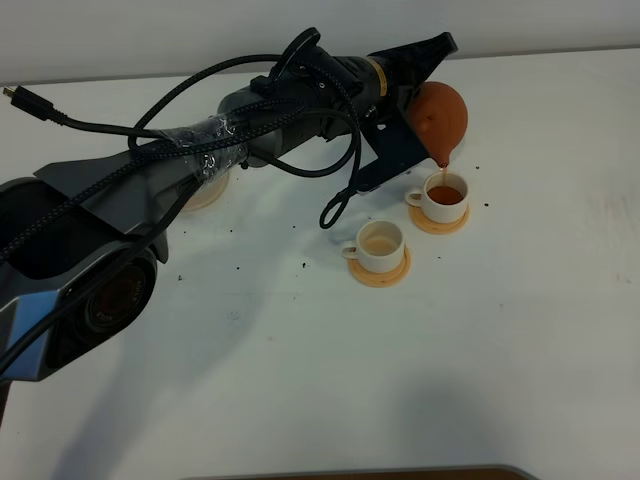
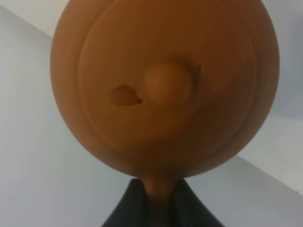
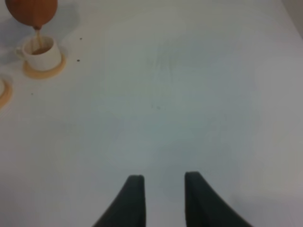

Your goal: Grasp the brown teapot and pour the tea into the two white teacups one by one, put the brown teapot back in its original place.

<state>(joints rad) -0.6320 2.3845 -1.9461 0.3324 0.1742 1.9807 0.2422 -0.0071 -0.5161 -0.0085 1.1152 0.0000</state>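
We clamp the tilted brown teapot [image 1: 441, 113] in our left gripper [image 2: 159, 201], pouring into the teacup [image 1: 446, 197] at its six o'clock; right gripper [image 3: 164, 184] gapes.

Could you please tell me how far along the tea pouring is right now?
Done: the left claw has the teapot lifted. In hand: tea streams into the far cup, already dark. Left: the near cup looks pale, possibly unfilled; then the teapot returns to its saucer.
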